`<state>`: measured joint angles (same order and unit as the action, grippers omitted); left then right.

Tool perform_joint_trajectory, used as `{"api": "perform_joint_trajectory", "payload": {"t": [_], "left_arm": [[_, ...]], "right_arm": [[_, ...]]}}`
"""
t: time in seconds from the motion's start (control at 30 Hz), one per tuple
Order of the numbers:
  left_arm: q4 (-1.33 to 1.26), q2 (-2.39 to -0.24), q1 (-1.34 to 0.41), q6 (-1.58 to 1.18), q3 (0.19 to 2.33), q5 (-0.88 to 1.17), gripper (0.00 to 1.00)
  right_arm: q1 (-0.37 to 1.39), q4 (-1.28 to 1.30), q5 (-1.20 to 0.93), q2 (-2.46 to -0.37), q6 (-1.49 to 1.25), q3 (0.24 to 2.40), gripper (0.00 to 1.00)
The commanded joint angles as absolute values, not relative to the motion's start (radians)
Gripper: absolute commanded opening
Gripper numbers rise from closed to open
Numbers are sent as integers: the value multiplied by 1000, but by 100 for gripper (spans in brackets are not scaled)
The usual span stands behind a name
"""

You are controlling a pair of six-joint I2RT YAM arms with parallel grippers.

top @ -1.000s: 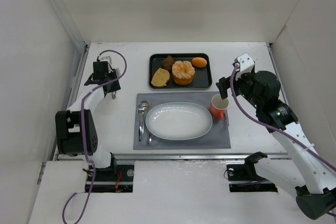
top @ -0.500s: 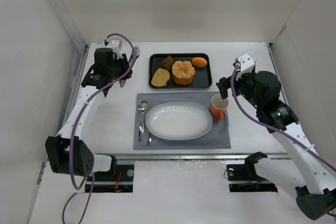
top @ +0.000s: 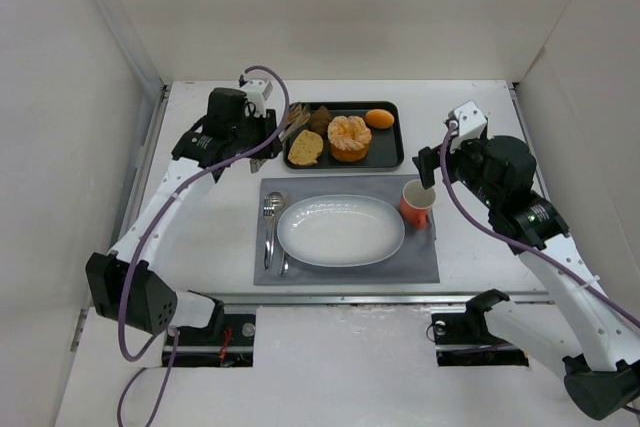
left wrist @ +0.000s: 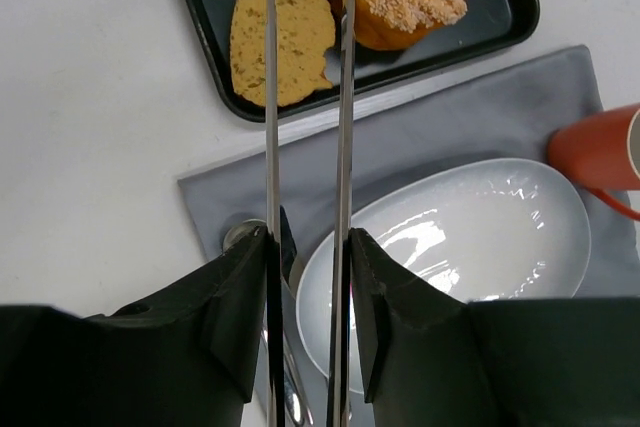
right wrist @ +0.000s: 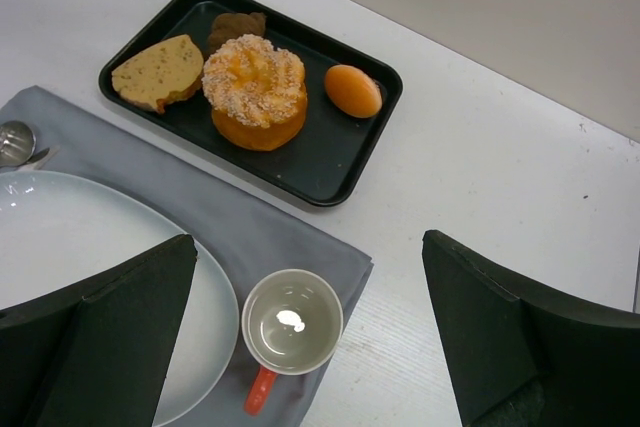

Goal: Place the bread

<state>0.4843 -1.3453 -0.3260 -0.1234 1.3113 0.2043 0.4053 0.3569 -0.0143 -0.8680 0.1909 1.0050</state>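
The bread [top: 305,148] [left wrist: 283,37] [right wrist: 160,72] is a golden-tan speckled slice lying flat at the left end of the black tray [top: 390,152] [left wrist: 200,7]. My left gripper [top: 264,133] [left wrist: 308,237] is shut on a pair of metal tongs [top: 292,123] [left wrist: 270,97]. The tong blades stand slightly apart, high above the bread, one blade crossing it in the left wrist view. My right gripper [top: 428,167] [right wrist: 308,247] is open above the orange cup [top: 417,202] [right wrist: 292,322], holding nothing.
The tray also holds a round segmented orange food [top: 349,137], a small orange ball [top: 379,118] and a dark brown chunk [top: 321,117]. A white oval plate [top: 340,230] and a spoon [top: 271,212] lie on the grey mat [top: 420,262].
My left arm has swung right from the table's left side, bringing the tongs over the tray's left end. The right arm has not moved.
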Motion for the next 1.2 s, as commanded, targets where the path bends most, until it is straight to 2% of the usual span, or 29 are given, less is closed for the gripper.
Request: {"api": "perform_joint_trajectory", "payload": {"t": [0.0, 0.3, 0.7, 1.17], "left_arm": [[521, -1345, -372, -89, 1379, 167, 32], [564, -1416, -511, -61, 1390, -29, 32], [565, -1416, -595, -41, 1350, -156, 32], [583, -1514, -709, -51, 1359, -307, 32]], "right_arm": [[400, 311, -2, -859, 190, 1023, 100], [400, 311, 8, -859, 199, 1023, 100], [400, 311, 8, -859, 199, 1023, 100], [400, 311, 8, -859, 199, 1023, 100]]}}
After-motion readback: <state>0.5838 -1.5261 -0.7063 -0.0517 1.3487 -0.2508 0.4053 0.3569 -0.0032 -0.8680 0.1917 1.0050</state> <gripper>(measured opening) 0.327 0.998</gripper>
